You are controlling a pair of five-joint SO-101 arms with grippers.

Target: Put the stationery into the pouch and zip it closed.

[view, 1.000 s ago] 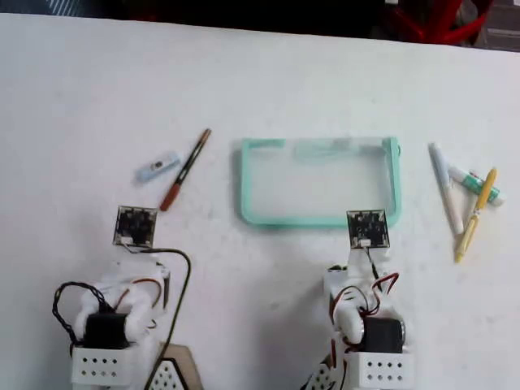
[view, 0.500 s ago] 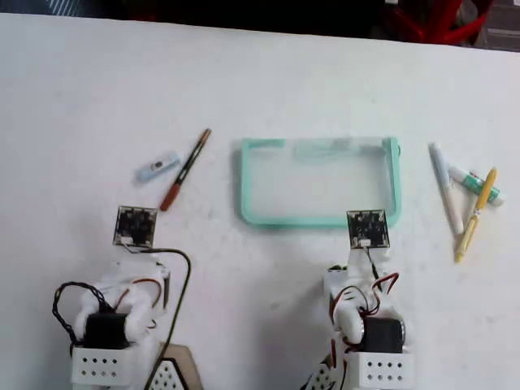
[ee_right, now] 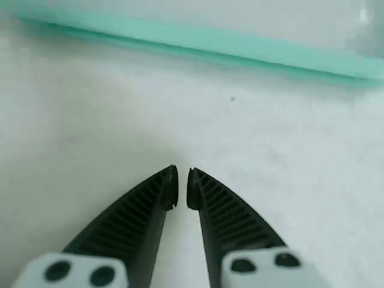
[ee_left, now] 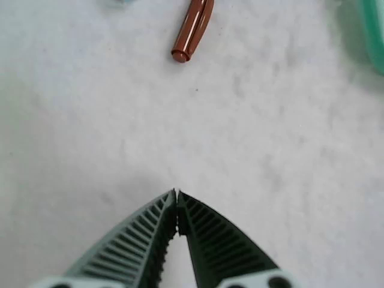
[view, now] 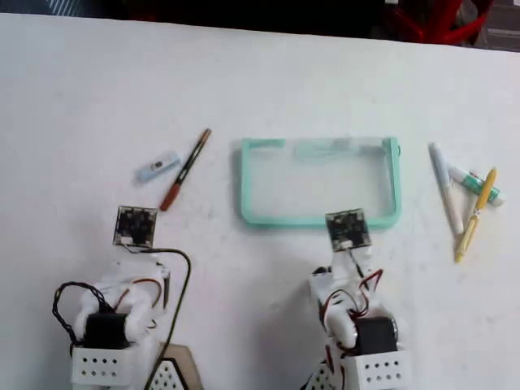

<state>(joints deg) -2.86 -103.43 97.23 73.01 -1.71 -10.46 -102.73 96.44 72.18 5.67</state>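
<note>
- Left gripper (ee_left: 177, 201) hangs low over the white table (view: 260, 89), its ribbed fingers pressed together, nothing in them
- Right gripper (ee_right: 182, 186) is all but closed too, only a sliver between the tips, and it's empty
- Straight ahead of the right gripper, close by, runs the near edge of the clear plastic pouch with mint-green trim (ee_right: 198, 51), lying flat with its zip side on the far edge
- Ahead of the left gripper lies the slim brown pen (ee_left: 192, 30), and just left of that a small pale-blue oblong piece (view: 158, 166)
- Well off to the right gripper's right sit a white marker (view: 445, 187), a teal-and-white marker (view: 475, 185) and a yellow pen (view: 475, 215), the last two crossed
- Handling call: the pens look light, stiff and smooth, likely to roll, so pinch each across the barrel near its middle
- The pouch looks thin, floppy and slick; I'd hold the trim near the mouth while loading and take the zip tab for closing
- The tabletop is matt and faintly mottled; beyond its far edge the room is dark, with a red frame (view: 439, 20) at the corner
</note>
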